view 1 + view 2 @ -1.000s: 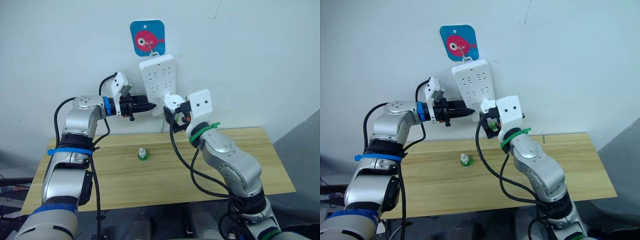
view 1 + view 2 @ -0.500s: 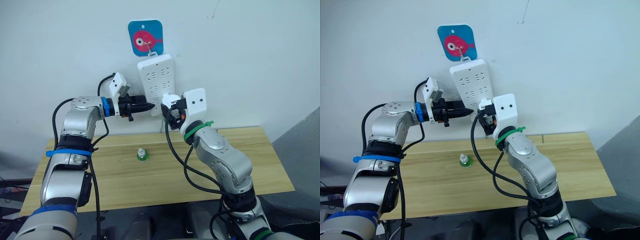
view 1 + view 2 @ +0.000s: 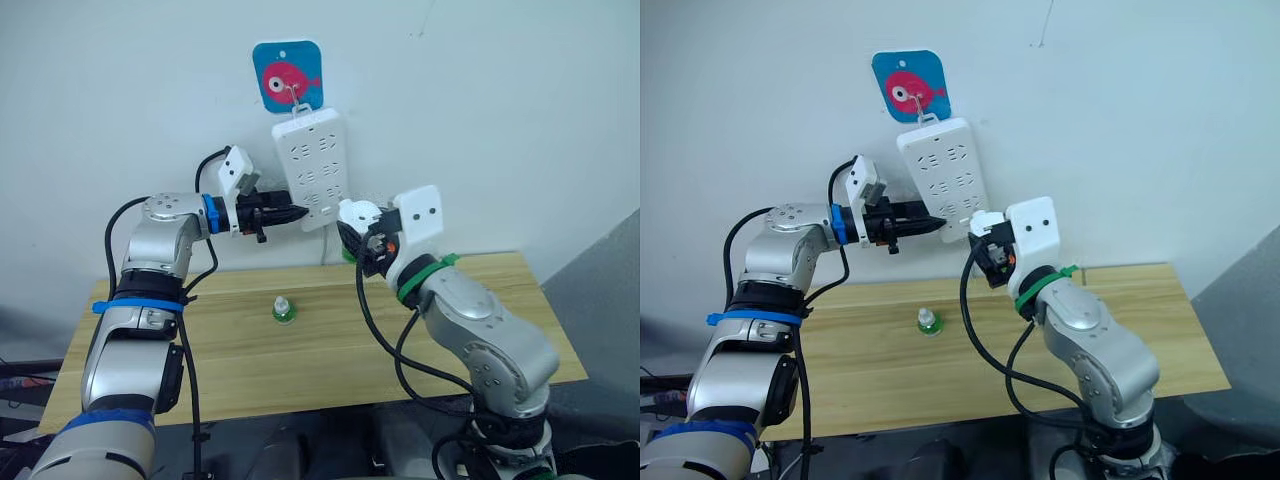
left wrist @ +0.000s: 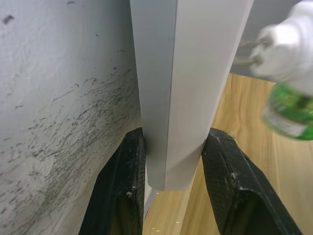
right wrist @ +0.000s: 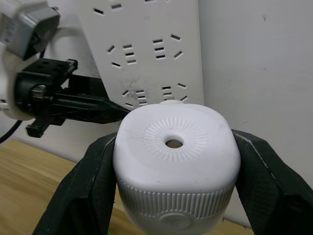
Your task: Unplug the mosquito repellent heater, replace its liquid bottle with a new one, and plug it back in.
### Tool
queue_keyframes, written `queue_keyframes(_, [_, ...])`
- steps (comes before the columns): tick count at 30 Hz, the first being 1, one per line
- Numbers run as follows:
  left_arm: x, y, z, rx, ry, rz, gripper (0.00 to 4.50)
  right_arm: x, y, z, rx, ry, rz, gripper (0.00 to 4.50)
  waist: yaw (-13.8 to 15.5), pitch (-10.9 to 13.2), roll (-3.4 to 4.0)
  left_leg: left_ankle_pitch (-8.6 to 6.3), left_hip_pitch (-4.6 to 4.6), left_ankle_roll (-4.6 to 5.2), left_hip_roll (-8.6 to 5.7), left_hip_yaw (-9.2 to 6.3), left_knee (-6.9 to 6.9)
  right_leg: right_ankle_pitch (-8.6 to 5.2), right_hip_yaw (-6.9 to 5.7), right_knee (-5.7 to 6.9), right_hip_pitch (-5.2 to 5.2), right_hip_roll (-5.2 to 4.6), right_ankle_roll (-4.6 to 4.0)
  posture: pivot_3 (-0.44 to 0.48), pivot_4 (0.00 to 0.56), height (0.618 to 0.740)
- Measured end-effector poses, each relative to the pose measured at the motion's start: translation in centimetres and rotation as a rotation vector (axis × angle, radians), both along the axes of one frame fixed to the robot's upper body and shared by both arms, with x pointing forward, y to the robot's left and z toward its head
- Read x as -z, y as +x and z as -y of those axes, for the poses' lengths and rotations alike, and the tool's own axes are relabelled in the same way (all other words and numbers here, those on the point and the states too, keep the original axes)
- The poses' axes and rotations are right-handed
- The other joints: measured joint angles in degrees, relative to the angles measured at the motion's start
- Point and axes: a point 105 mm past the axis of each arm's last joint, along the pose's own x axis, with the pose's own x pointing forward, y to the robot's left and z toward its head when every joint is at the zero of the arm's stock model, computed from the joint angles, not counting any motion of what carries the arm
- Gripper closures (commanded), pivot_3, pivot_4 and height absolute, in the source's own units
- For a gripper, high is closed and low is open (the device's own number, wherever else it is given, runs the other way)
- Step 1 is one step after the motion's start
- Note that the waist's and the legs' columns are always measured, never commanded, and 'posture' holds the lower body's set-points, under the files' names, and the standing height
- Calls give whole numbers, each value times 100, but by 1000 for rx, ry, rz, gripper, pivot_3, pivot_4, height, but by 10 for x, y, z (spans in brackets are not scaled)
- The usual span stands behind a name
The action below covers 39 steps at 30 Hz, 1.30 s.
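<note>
Hanging on white wall (image 3: 520, 120) above wooden table (image 3: 300, 360): power strip (image 3: 312, 170), left end effector (image 3: 296, 213) clamping it; right end effector (image 5: 171, 176) grasping heater (image 5: 176, 164).

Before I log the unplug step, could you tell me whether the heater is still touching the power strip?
Apart. In the left wrist view the mosquito repellent heater hangs clear of the power strip, its bare prongs out, wall visible between them. The right gripper holds it.

The power strip (image 3: 314, 170) hangs on the far wall (image 3: 520, 120) below a fish sticker (image 3: 288, 77); the left gripper (image 3: 297, 213) clasps its lower left edge. The mosquito repellent heater (image 3: 358, 214), in the right gripper (image 3: 362, 232), sits just right of the strip; a small bottle (image 3: 285, 309) stands on the table (image 3: 300, 350), nearer.
</note>
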Motion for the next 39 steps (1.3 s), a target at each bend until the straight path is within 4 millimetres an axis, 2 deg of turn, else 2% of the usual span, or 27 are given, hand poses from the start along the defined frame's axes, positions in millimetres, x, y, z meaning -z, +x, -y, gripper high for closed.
queue_keyframes(3, [0,1,-2,-10,5,1,3194,0,-1,7,-1,-9,-11,1555,-14,0,0,8,7,-7,1,-1,1,1,1,18,0,5,-3,-182,165,740])
queue_keyframes(5, [0,1,-5,-16,8,-3,2458,1,0,12,7,-11,-19,1555,-30,0,0,9,10,-7,1,0,1,1,2,25,-1,6,-3,-182,165,740])
queue_keyframes(10, [-2,3,-19,-67,48,23,1070,1,4,26,40,-2,-30,1555,-64,0,0,10,10,-8,5,-2,-1,1,2,41,-10,8,-3,-179,159,740])
queue_keyframes(14, [6,-6,-31,-58,94,40,8,-1,6,34,61,18,-30,1555,-128,0,1,10,9,-8,6,1,-4,1,9,39,-14,8,-3,-184,157,740])
queue_keyframes(17, [12,-15,-46,-80,124,39,0,-4,7,41,86,38,-24,1555,-180,1,1,10,8,-8,6,5,-4,1,17,38,-15,8,-2,-182,155,740])
queue_keyframes(20, [11,-24,-49,-87,133,64,0,-6,7,46,96,55,-18,1555,-180,1,2,10,7,-8,6,5,-4,1,19,35,-15,7,-2,-179,156,740])
queue_keyframes(24, [17,-45,-53,-128,113,79,0,-10,1,49,81,130,-18,1555,-187,2,4,9,7,-9,8,11,-11,0,30,30,-17,7,-2,-163,157,740])
queue_keyframes(29, [29,-84,-55,-172,74,33,0,-13,-3,57,83,280,-47,1555,-158,5,8,8,6,-9,11,15,-19,1,36,23,-20,7,-2,-142,160,740])
queue_keyframes(32, [24,-94,-66,-220,92,41,0,-12,-5,60,77,335,-65,1555,-116,8,13,9,9,-10,11,16,-18,1,35,23,-19,8,-2,-114,162,740])
queue_keyframes(34, [23,-102,-61,-196,92,34,0,-12,-5,64,92,379,-73,1555,-46,15,26,9,13,-10,9,20,-17,1,38,20,-14,7,-2,-118,163,740])
queue_keyframes(37, [23,-111,-40,-110,74,22,0,-12,-6,66,103,426,-88,1555,36,18,29,9,12,-10,8,22,-17,1,39,15,-13,8,-2,-122,164,740])
queue_keyframes(39, [16,-111,-19,-44,25,26,0,-11,-5,70,136,449,-100,1555,115,18,31,9,10,-10,5,21,-15,1,38,9,-9,7,-2,-127,165,740])
